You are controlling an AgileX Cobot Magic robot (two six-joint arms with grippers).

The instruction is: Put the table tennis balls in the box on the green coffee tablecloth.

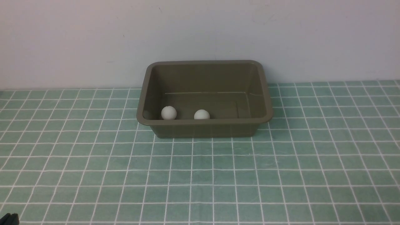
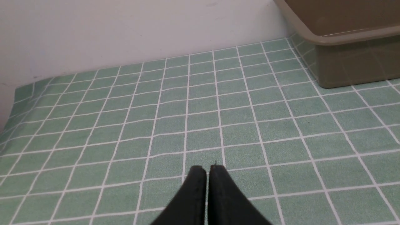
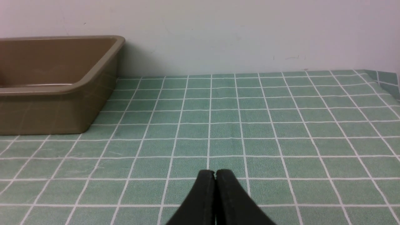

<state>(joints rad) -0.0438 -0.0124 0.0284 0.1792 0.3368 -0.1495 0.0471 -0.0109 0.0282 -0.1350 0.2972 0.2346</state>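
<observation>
From where I stand, the box (image 1: 204, 122) sits on the green checked cloth (image 1: 212, 175), up near the pale wall (image 1: 200, 34), and everything else I'll place by it. Inside the box are two white balls: one ball (image 1: 169, 112) towards its left end, the other ball (image 1: 202, 114) nearer its middle, both close behind its near wall and a little apart from each other. If there is a third, I can't see it; that near wall could be hiding one

The left gripper (image 2: 207, 170) is closed, tips together with nothing between them, over the cloth to the left of the box. The right gripper (image 3: 215, 175) is just the same on the box's right side, closed and holding nothing

I'd expect these balls to be very light, thin-shelled and smooth, quick to roll off at a nudge. Were one to need picking up, I'd take it gently across its widest part, since a pinch too high might squirt it away and a hard one might dent it. The box looks like light, slightly springy plastic, best held by its rolled rim. To my eye the job is finished or close to it
</observation>
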